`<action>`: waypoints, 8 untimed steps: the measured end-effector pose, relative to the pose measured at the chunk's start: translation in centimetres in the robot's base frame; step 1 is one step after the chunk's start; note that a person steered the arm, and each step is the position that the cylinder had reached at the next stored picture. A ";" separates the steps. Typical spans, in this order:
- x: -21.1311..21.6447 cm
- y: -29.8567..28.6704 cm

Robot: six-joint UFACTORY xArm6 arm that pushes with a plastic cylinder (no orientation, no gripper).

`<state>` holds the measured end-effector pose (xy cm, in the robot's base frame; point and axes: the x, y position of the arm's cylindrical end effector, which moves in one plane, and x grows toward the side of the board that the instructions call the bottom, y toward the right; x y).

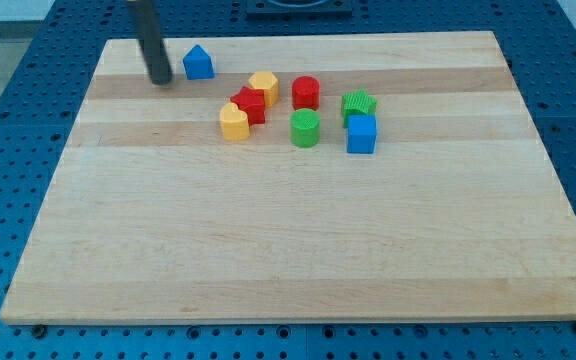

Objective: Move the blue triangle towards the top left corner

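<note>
Resting just left of blue triangle [198, 63], apart from it: my tip [158, 82]; no claw here, grasp state untellable.

No text, label, brand, number or sign can be read anywhere: the wooden board [298, 240], the coloured blocks on its far half and the blue perforated table [8, 200] around it all carry plain, unmarked surfaces.
</note>
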<state>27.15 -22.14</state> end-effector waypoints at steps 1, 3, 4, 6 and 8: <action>0.1 -0.3; 2.6 9.5; 1.1 10.9; 1.0 3.9; 0.7 12.9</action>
<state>27.85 -9.20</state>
